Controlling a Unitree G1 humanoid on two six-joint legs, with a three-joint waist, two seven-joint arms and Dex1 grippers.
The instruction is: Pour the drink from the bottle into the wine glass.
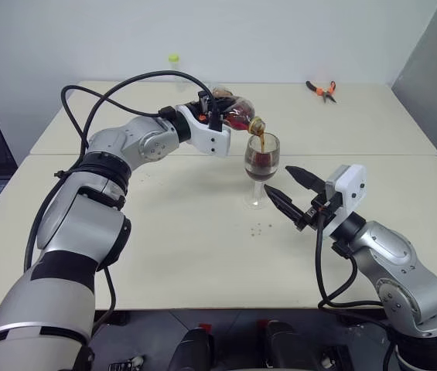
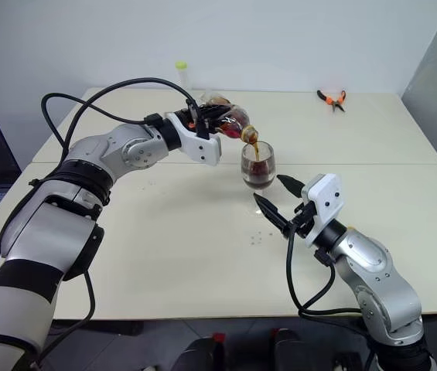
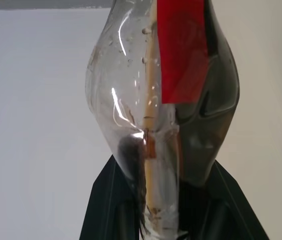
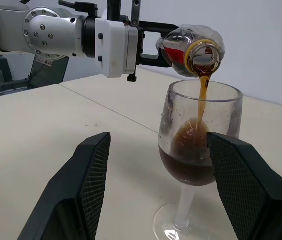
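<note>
Left wrist view, grip: the left gripper has its jaws closed tight on the bottle, clamped round the body so the neck is free to tip.
Bottle tilt: upper middle of the left eye view, lying near level with its mouth just above the wine glass rim, so the stream falls inside.
Drink: a thin brown thread of the drink runs from the mouth into the bowl; the bowl looks roughly a third full, dark liquid still in the bottle.
Right gripper: the right gripper stands with jaws wide apart and empty, both fingers just right of the glass and pointing toward it, not touching; likely waiting to steady the glass.
Desk: the glass foot rests on the pale desk, centre of frame, with small dark specks just in front of it.
Stage: pouring looks under way, not finished.
</note>
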